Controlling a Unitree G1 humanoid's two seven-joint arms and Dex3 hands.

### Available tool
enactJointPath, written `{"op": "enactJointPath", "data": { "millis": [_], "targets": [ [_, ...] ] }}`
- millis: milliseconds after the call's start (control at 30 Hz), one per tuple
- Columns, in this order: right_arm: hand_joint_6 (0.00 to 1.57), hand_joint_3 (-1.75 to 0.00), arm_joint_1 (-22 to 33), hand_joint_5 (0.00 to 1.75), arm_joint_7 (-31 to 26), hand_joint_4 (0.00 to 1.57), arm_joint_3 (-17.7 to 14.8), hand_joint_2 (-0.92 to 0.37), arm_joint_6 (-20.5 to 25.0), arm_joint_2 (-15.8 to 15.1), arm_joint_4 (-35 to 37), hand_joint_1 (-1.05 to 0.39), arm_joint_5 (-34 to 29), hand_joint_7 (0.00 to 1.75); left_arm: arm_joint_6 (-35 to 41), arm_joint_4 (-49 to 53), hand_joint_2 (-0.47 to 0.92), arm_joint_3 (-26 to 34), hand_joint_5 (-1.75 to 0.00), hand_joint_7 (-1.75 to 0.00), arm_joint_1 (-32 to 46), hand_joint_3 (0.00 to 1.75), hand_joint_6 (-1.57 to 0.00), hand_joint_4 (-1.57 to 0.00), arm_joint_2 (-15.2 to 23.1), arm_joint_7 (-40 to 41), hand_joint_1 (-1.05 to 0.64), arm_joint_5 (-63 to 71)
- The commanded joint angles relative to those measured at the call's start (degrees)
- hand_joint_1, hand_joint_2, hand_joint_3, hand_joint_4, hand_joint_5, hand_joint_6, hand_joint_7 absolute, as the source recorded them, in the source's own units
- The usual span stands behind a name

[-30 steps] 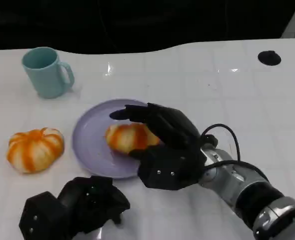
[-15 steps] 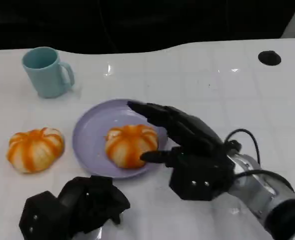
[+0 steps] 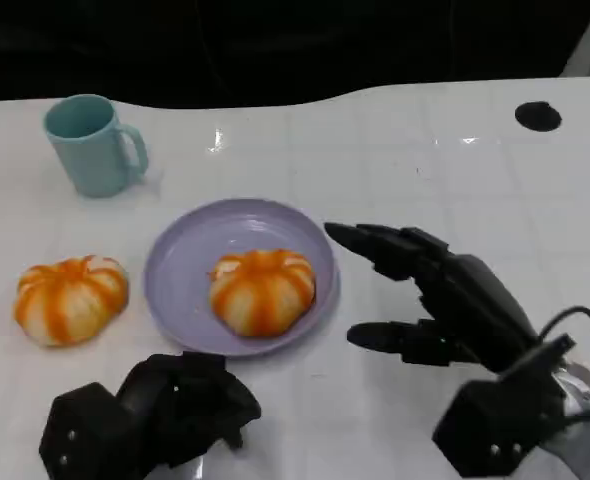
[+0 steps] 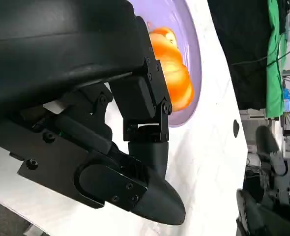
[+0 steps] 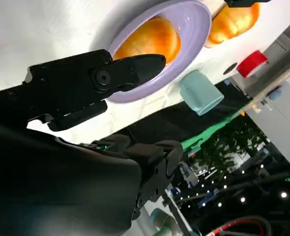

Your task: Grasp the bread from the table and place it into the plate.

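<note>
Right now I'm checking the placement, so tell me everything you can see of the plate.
The plate is round, shallow and pale lilac, smooth and slightly glossy like plastic or glazed ceramic. It lies flat on the white table. One orange-and-white striped bread sits inside it, toward the near right. Neither hand touches it.

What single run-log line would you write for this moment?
bread: on plate | right hand: open, beside plate | left hand: curled, holding nothing | second bread: on table
</note>
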Motion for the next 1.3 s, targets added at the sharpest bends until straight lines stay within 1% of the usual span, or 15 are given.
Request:
{"op": "enactJointPath", "data": {
  "millis": [33,167,200,233,267,333,400,467,500,567,667,867,967,1033,1300],
  "targets": [
    [0.52,-0.09,3.88,0.38,-0.62,0.39,-2.76,-0.92,-2.83,-2.64,-1.73,-0.44,2.34,0.14,0.94,-0.15,0.85,0.16,-1.51,-0.74,1.08,0.00,-1.30,-0.90,0.58,0.13,-1.04,0.21],
    [0.65,-0.07,6.13,0.54,-1.91,0.46,-4.41,-0.92,-5.06,-3.34,-1.05,-0.40,3.03,0.15,0.92,-0.33,0.85,0.14,-1.51,-0.74,1.19,0.00,-1.31,-0.90,0.52,0.30,-1.05,0.32],
    [0.77,-0.08,6.92,0.73,-2.67,0.57,-5.02,-0.91,-6.27,-3.50,-0.35,-0.36,3.36,0.18,0.80,-0.30,0.85,0.16,-1.51,-0.74,1.18,0.00,-1.31,-0.90,0.51,0.32,-1.05,0.34],
    [0.84,-0.12,7.49,0.87,-3.16,0.62,-5.51,-0.90,-7.28,-3.59,0.24,-0.33,3.60,0.23,0.76,-0.29,0.85,0.17,-1.51,-0.74,1.18,0.00,-1.31,-0.90,0.49,0.32,-1.05,0.32],
    [0.87,-0.23,8.02,0.96,-3.47,0.65,-5.91,-0.84,-8.45,-3.78,0.83,-0.31,3.80,0.28,0.82,-0.37,0.85,0.19,-1.51,-0.73,1.19,0.00,-1.31,-0.90,0.47,0.27,-1.05,0.24],
    [0.89,-0.66,8.97,1.17,-3.72,0.72,-6.52,-0.63,-10.28,-4.25,1.71,-0.27,4.10,0.50,0.77,-0.30,0.85,0.29,-1.50,-0.73,1.15,0.00,-1.31,-0.90,0.42,0.10,-1.05,0.02],
    [0.89,-0.76,10.26,1.31,-3.95,0.73,-7.23,-0.61,-10.80,-4.72,1.76,-0.26,3.96,0.69,0.94,-0.39,0.85,0.34,-1.50,-0.73,1.15,0.00,-1.31,-0.90,0.42,0.06,-1.05,-0.08],
    [0.84,-0.84,11.57,1.45,-3.70,0.72,-7.83,-0.60,-10.90,-4.91,1.62,-0.27,4.35,0.91,1.21,-0.62,0.85,0.36,-1.50,-0.73,1.17,0.00,-1.31,-0.90,0.45,0.31,-1.05,0.06],
    [0.81,-0.93,12.02,1.56,-3.63,0.72,-8.00,-0.58,-11.11,-4.96,1.67,-0.26,4.51,1.04,1.33,-0.69,0.85,0.38,-1.50,-0.73,1.17,0.00,-1.31,-0.90,0.46,0.43,-1.05,0.12],
    [0.76,-1.02,13.26,1.67,-3.36,0.71,-8.11,-0.54,-11.58,-5.30,1.51,-0.26,4.58,1.19,1.81,-0.84,0.84,0.45,-1.49,-0.73,1.15,0.00,-1.32,-0.90,0.41,0.62,-1.05,0.13],
    [0.71,-1.06,15.12,1.74,-2.85,0.71,-8.27,-0.52,-10.81,-5.42,-0.06,-0.27,4.29,1.31,2.00,-1.04,0.84,0.50,-1.49,-0.73,1.18,0.00,-1.32,-0.91,0.42,0.54,-1.05,0.11],
    [0.62,-1.09,20.66,1.75,-0.13,0.71,-8.95,-0.53,-1.64,-5.12,-9.68,-0.28,3.47,1.43,2.21,-2.11,0.84,0.51,-1.49,-0.71,1.75,0.00,-1.33,-0.91,0.61,0.45,-1.04,0.17],
    [0.60,-1.10,21.62,1.75,0.63,0.71,-9.03,-0.52,0.58,-5.04,-11.10,-0.27,3.73,1.46,2.31,-2.41,0.85,0.50,-1.49,-0.72,2.01,0.00,-1.33,-0.90,0.80,0.43,-1.05,0.29],
    [0.60,-1.10,21.75,1.75,0.50,0.71,-9.03,-0.52,1.03,-4.81,-10.83,-0.27,3.93,1.47,2.22,-2.51,0.85,0.56,-1.49,-0.72,2.13,0.00,-1.33,-0.90,1.00,0.20,-1.05,0.19],
    [0.58,-1.10,20.17,1.75,-1.65,0.69,-8.64,-0.52,-2.04,-4.08,-6.56,-0.29,3.70,1.48,2.16,-1.99,0.85,0.91,-1.49,-0.72,1.88,0.01,-1.32,-0.90,1.48,-0.04,-1.05,-0.08]
  ]
}}
